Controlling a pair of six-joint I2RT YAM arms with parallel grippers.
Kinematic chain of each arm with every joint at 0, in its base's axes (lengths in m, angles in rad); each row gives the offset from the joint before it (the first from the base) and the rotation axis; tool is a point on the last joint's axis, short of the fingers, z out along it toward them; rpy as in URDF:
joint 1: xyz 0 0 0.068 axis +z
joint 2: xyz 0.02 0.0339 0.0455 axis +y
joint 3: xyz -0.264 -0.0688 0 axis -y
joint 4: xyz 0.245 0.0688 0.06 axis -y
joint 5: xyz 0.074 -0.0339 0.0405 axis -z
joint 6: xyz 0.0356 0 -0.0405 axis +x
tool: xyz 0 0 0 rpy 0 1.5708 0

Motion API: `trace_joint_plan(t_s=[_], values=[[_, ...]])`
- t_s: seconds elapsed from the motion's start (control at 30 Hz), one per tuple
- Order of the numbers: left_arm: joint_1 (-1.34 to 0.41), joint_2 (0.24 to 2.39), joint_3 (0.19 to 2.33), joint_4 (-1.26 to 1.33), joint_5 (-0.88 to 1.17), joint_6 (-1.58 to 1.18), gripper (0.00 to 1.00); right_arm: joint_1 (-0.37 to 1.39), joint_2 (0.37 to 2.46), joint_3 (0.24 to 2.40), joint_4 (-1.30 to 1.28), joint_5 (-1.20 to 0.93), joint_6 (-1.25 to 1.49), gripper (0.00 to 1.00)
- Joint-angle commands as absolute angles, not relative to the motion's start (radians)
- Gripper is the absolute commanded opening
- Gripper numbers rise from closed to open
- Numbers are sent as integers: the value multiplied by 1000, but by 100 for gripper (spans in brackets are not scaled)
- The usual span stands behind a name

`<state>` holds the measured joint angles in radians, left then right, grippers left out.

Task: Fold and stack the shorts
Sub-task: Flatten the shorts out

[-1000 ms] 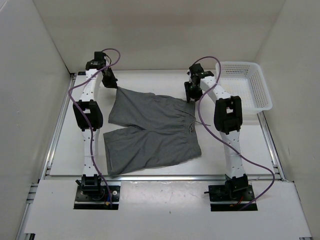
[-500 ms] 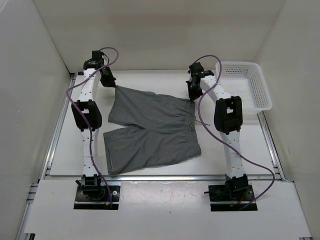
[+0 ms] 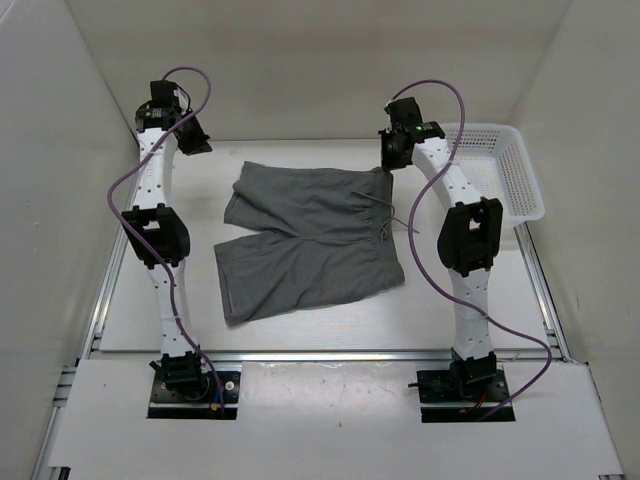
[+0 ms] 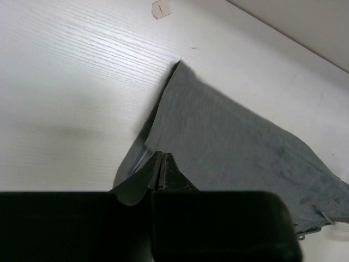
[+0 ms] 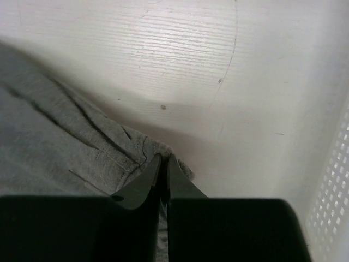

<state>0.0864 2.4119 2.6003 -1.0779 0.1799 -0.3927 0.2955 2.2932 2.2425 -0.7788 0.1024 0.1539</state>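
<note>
White walls close in a pale tabletop [image 3: 330, 328]. The shorts [image 3: 310, 240] lie spread across its middle, waistband toward the right edge and both legs reaching toward the left edge. Their long axis runs left to right, so the fold line you want runs the same way, between the two legs. A drawstring [image 3: 388, 222] trails off the waistband on the right.

Your left gripper [image 4: 162, 166] is over the far-left corner with its jaws pressed together. In the wrist view grey cloth lies below the tips, its corner free, so it looks clear of the hem of the far leg. Your right gripper [image 5: 162, 164] is near the far edge, just left of the basket [image 3: 528, 190], with its jaws closed on a bunched bit of the waistband's far end.

So you hold the far long edge at its right end only, and the rest of the shorts lies on the near side of both grippers. Neither arm is nearer; each is by its own end. The coming move, as I judge it, is to take hold of the far leg's hem with the left gripper, then carry that edge toward the near edge with both arms together, laying the far leg over the near one. Keep the two grippers level and evenly spaced, or the cloth between them may sag or skew. Stacking is not yet begun.
</note>
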Motion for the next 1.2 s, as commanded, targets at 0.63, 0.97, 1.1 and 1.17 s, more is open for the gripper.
trace_joint_plan(t_s=[0.63, 0.97, 1.1, 1.17], values=[[42, 2198, 2407, -1086, 187, -387, 11, 290, 2157, 2102, -719, 83, 164, 1], [41, 2155, 2327, -1077, 158, -377, 11, 290, 2177, 2131, -719, 92, 164, 1], [31, 2256, 2520, -1113, 172, -377, 11, 290, 2186, 2131, -719, 81, 164, 1], [31, 2377, 2638, -1146, 161, -400, 15, 290, 2186, 2131, -719, 81, 164, 1]])
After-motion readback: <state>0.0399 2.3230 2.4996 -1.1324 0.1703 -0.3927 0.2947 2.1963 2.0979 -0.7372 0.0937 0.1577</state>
